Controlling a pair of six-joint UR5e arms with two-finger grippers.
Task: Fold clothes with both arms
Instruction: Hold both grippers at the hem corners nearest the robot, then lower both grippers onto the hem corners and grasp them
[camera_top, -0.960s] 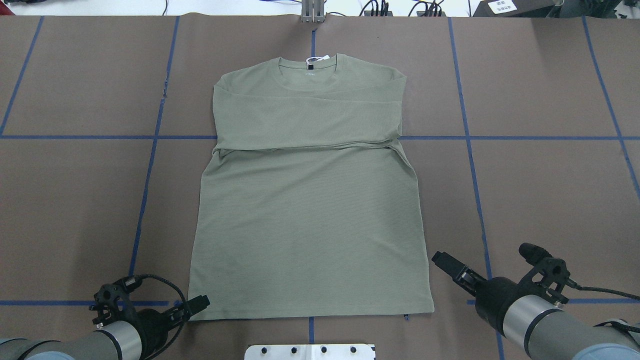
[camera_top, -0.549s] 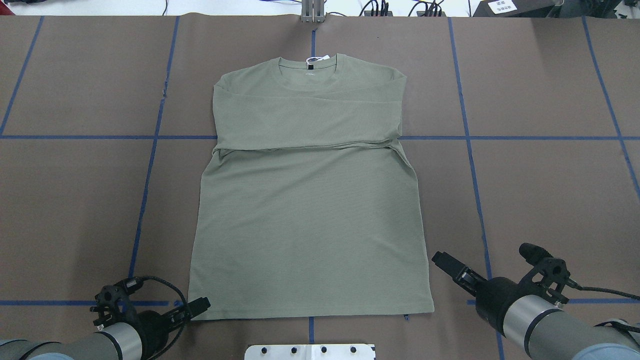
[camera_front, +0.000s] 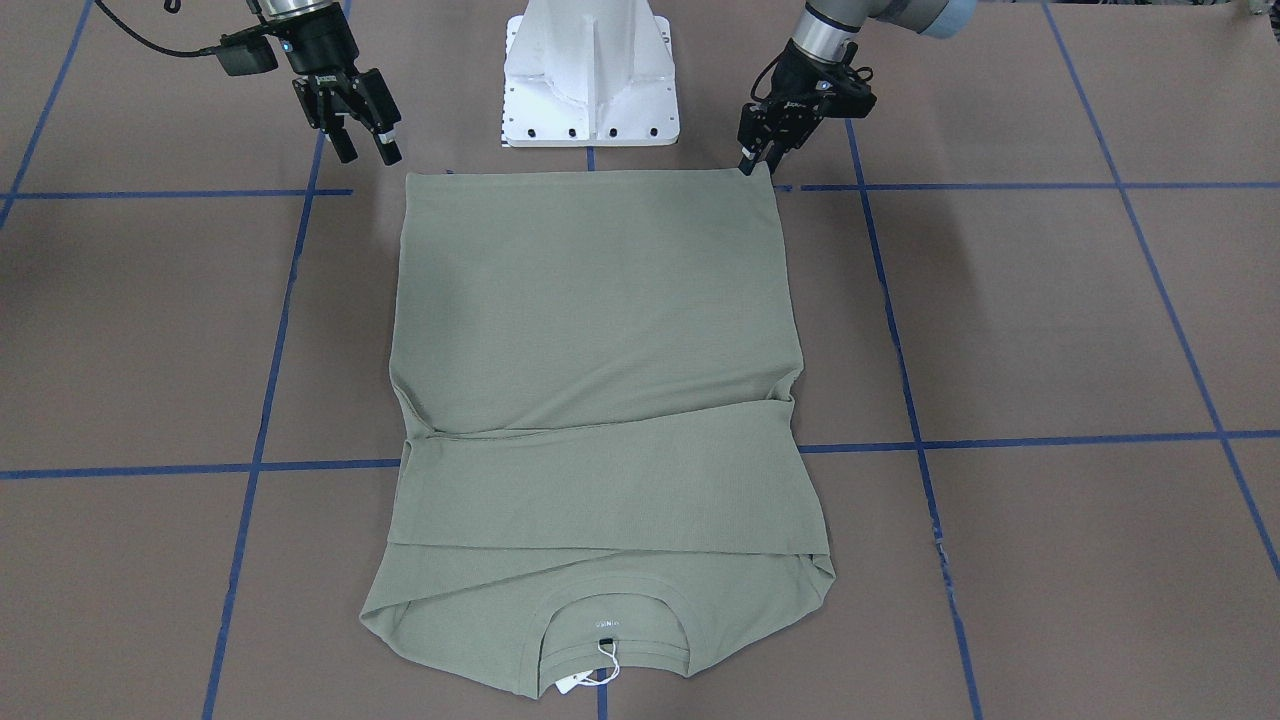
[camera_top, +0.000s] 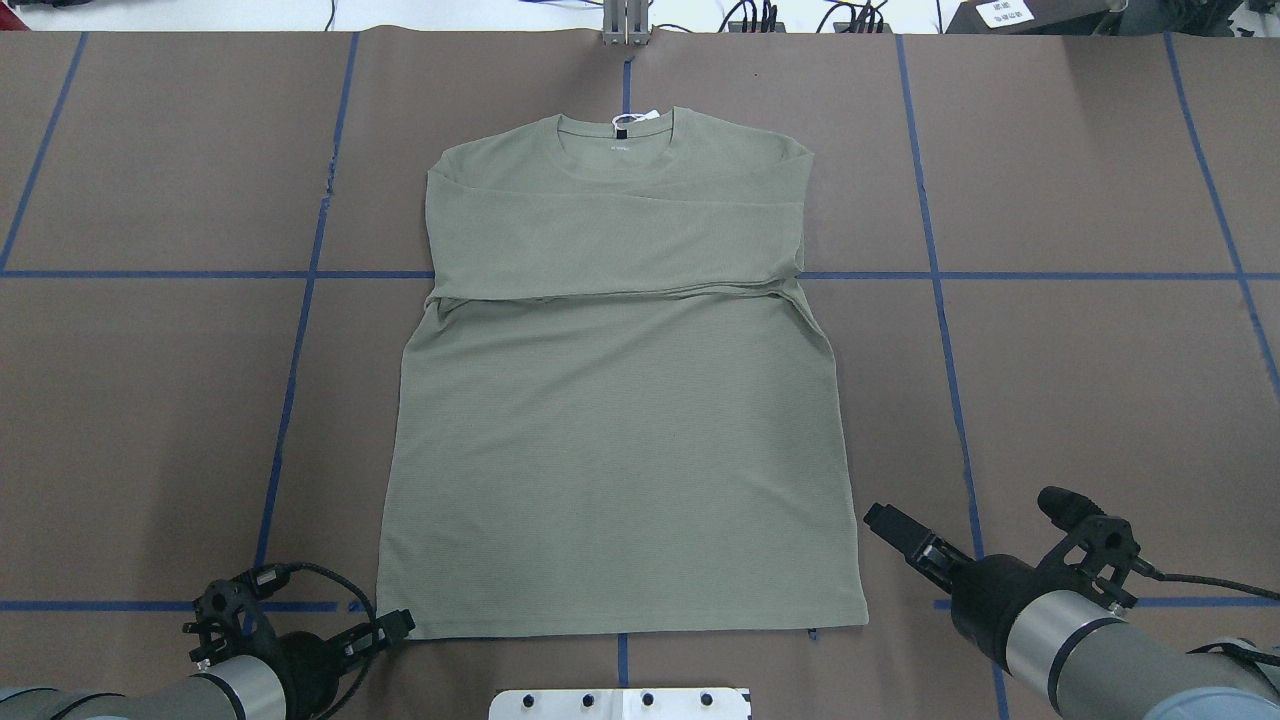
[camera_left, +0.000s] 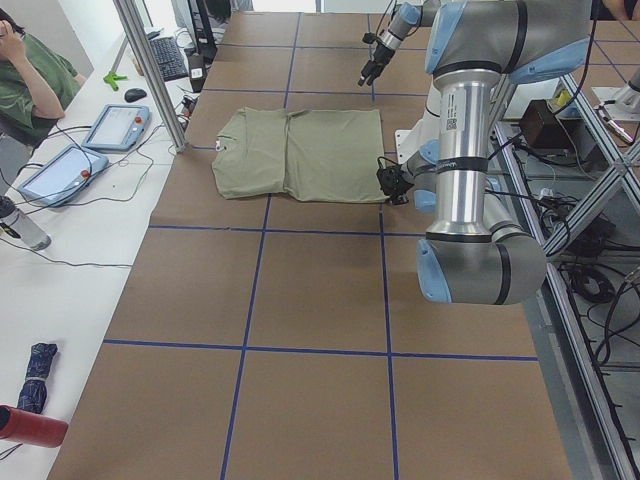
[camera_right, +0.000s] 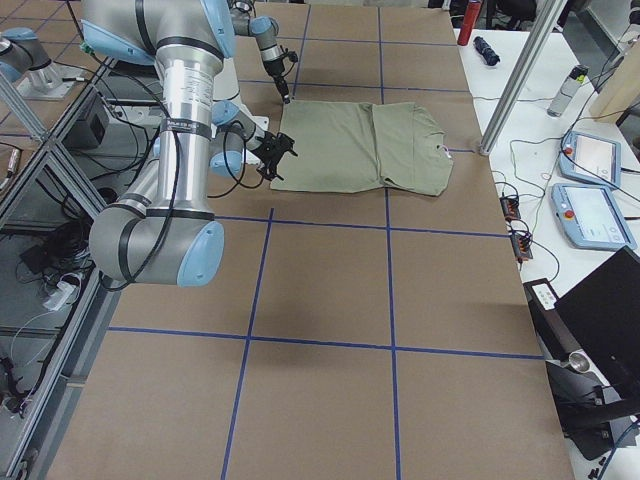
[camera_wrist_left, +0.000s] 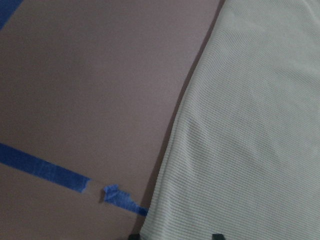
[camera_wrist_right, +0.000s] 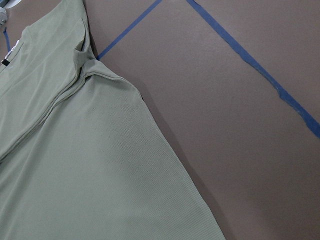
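Since the left claw (camera_front: 750, 162), part-open, straddles the shirt (camera_front: 600, 320) corner, the right claw (camera_front: 368, 148) (spread wide) must catch up.

No legible text, even on shirt (camera_front: 590, 300).

Premises: a robotics laboratory. Landmark is the work table (camera_top: 1100, 400), covered in brown sheeting gridded with blue tape (camera_top: 1050, 275). At its robot-side edge stands a white pedestal (camera_front: 590, 70), flanked by the left arm (camera_left: 470, 150) and right arm (camera_right: 185, 100). Along the table's opposite edge, a white bench (camera_left: 60, 260) holds teach pendants (camera_left: 115, 127), cabling and a keyboard (camera_left: 165, 57). A person (camera_left: 35, 80) sits there. An aluminium post (camera_left: 152, 75) rises at that edge.
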